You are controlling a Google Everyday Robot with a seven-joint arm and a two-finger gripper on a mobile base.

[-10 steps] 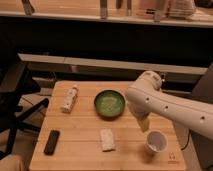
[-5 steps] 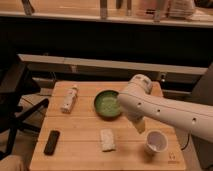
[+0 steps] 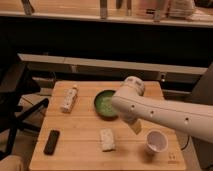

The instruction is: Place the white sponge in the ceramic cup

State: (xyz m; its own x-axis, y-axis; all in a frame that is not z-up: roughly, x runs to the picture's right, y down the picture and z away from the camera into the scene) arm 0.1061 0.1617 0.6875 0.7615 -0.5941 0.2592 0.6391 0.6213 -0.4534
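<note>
My gripper (image 3: 135,126) hangs above the table (image 3: 75,155) between the white sponge (image 3: 107,139) and the ceramic cup (image 3: 156,142), jaws spread wide and empty to admit the white sponge, which lies flat in front of the green bowl (image 3: 106,104), not yet grasped

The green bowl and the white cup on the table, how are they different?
The green bowl is wide, shallow and green; the ceramic cup is much smaller and white. The bowl sits farther back, partly behind the arm; the cup stands nearer the front, beside the gripper. Both are round and upright.
</note>
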